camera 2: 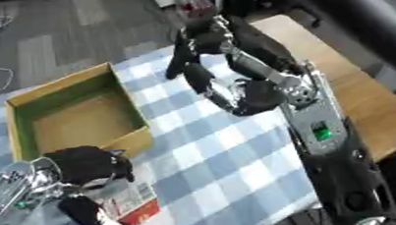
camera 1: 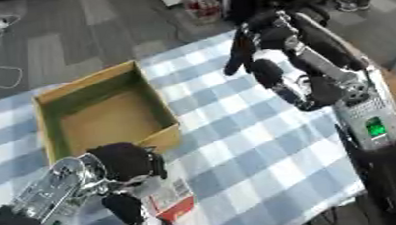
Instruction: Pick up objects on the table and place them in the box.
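An open cardboard box (camera 1: 54, 96) sits on the checked tablecloth at the left, its inside bare. Just in front of its near corner lies a flat white and red packet (camera 1: 171, 200). My left hand (camera 1: 128, 163) comes in from the lower left and is over the packet, fingers on its top edge and thumb (camera 1: 134, 213) along its left side, curled round it. My right hand (camera 1: 262, 44) hangs in the air above the far right of the table, fingers relaxed and pointing down, holding nothing.
The blue and white checked cloth (camera 1: 255, 150) covers the table, whose wooden top (camera 2: 365, 104) shows at the right. A red and white pack (camera 1: 201, 3) stands on the floor beyond the far edge. Cables lie on the floor at the upper left.
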